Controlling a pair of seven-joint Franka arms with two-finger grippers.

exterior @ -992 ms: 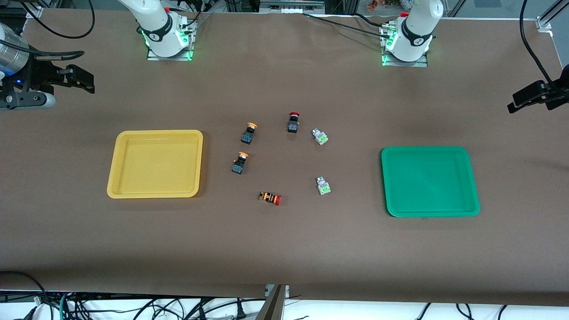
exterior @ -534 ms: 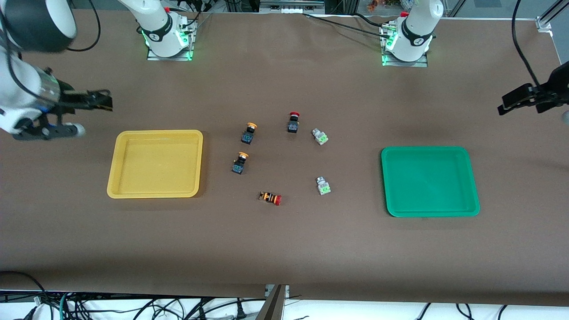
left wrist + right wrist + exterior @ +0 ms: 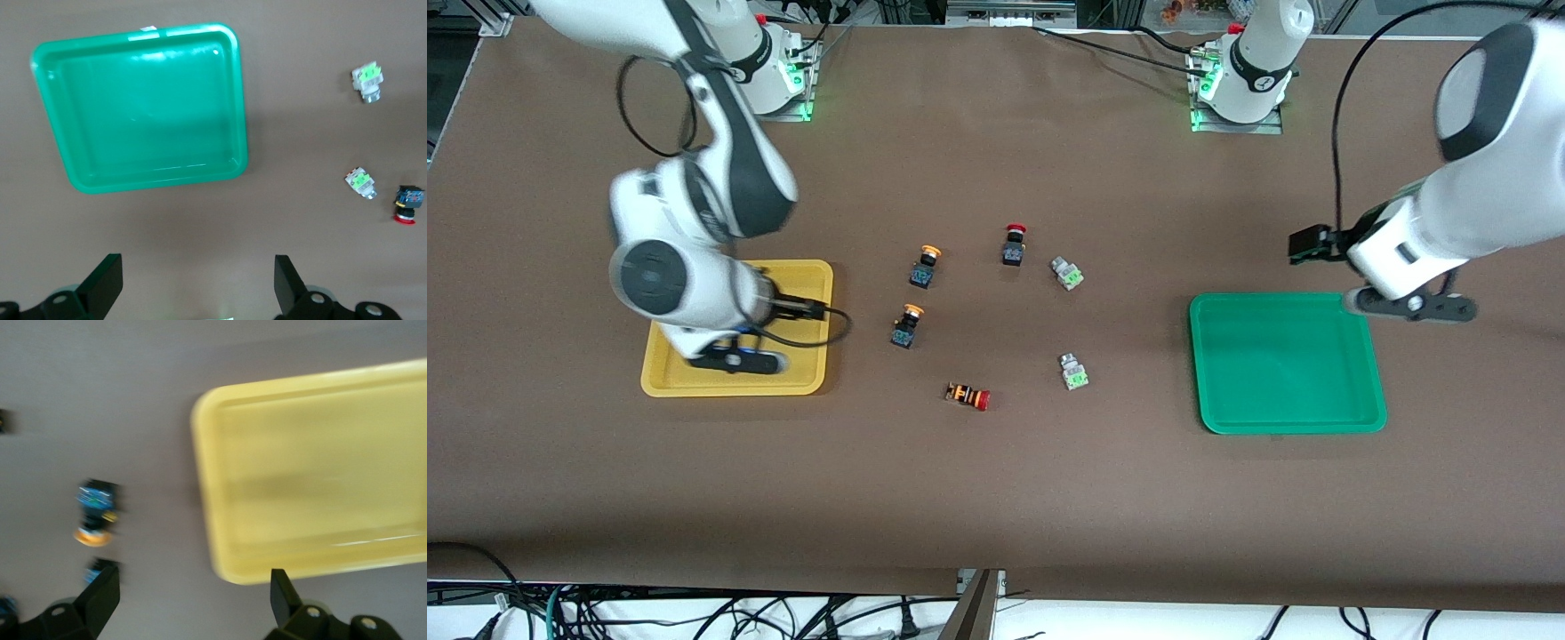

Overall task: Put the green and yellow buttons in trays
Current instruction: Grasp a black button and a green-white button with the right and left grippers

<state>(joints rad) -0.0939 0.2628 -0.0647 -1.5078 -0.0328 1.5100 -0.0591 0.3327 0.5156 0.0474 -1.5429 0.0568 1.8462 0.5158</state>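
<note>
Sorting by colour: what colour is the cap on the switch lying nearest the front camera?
Red, on an orange-striped body; clearest in the front view.

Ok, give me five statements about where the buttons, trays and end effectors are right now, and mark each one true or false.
1. The green tray holds no buttons. True.
2. One yellow-capped button already lies in the yellow tray. False: both yellow-capped buttons sit on the table between the trays.
3. The left end effector is open. True: its fingers stand wide apart in the left wrist view.
4. The right end effector is shut on a button. False: it is open and holds nothing, up over the yellow tray's edge.
5. The two green buttons lie closer to the green tray than the yellow-capped ones do. True.
</note>
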